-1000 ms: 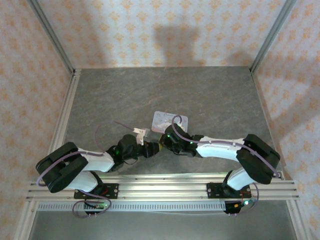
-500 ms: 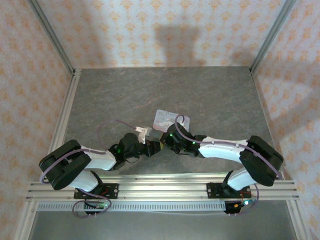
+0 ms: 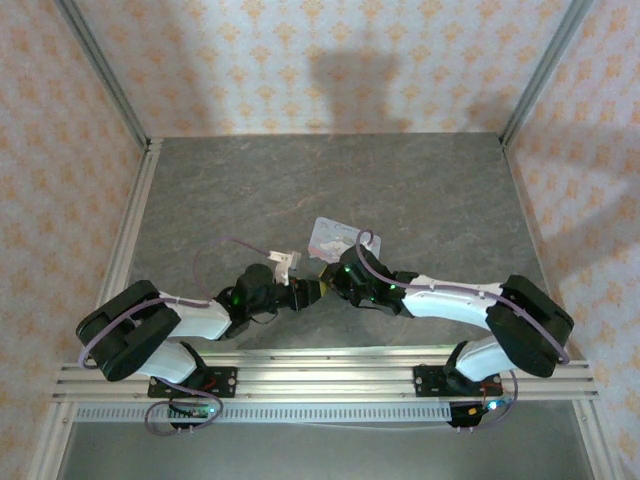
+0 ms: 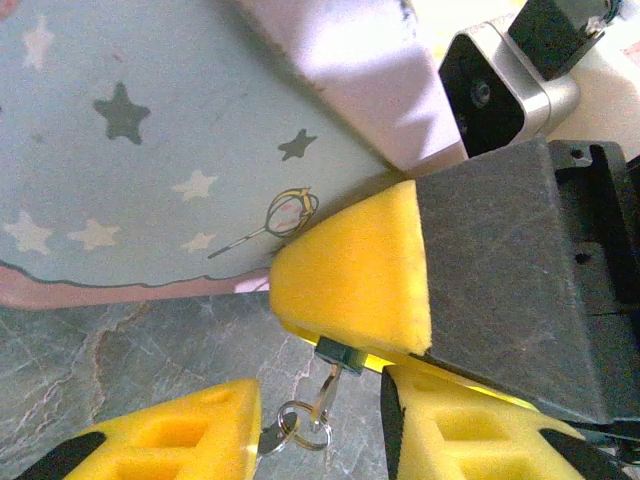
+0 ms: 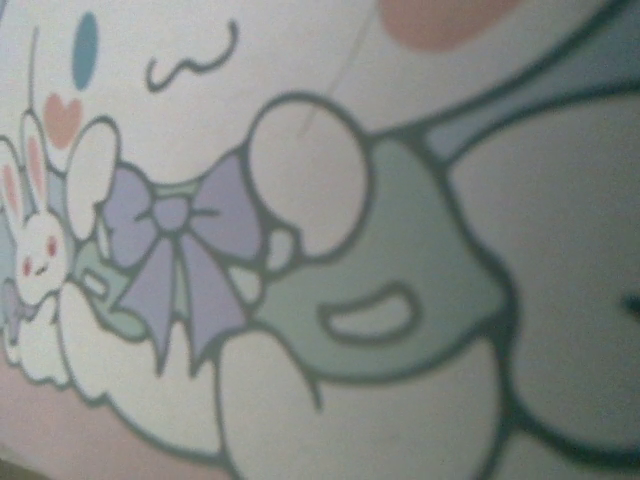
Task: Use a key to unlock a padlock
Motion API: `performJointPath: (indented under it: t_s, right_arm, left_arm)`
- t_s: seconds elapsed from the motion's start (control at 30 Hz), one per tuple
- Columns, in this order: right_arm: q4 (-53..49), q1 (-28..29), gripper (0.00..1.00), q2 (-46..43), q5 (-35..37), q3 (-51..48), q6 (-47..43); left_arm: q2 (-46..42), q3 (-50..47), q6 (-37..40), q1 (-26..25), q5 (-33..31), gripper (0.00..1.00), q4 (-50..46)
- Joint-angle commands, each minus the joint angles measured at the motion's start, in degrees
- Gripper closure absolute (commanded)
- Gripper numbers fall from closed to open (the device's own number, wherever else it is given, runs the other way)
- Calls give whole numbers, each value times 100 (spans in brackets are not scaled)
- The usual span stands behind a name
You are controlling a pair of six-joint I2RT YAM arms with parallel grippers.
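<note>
In the left wrist view the left gripper (image 4: 320, 402) stands spread, its 2 yellow fingers (image 4: 180, 435) apart, with the key (image 4: 326, 390) and its small ring (image 4: 300, 428) in the gap between them. The key runs up to the padlock (image 4: 341, 355), a small metal-edged corner poking out from the right gripper (image 4: 305, 332), whose 2 fingers are pinched on it. Just beyond is the pale-blue starred tin (image 4: 150, 150), held up above the grey table (image 4: 120, 370).
</note>
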Motion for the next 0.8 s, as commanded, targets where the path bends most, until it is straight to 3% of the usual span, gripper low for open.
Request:
performJointPath:
  t_s: [0.0,0.5,0.67,0.77]
  right_arm:
    - [201,2,100,-210,-35,-21,58]
    - [140,2,100,-393,-152,23,120]
    - [23,1,100,-471,-189,58,86]
    - [-51,2,100,-484,-232,49,76]
  left_arm:
    - [-155,-12,200,95,159,63,2]
    - [-90,118,255,98,645,80,123]
    - [-323,181,406,100,610,100,-174]
    - [-572,189,622,96,481,100,-508]
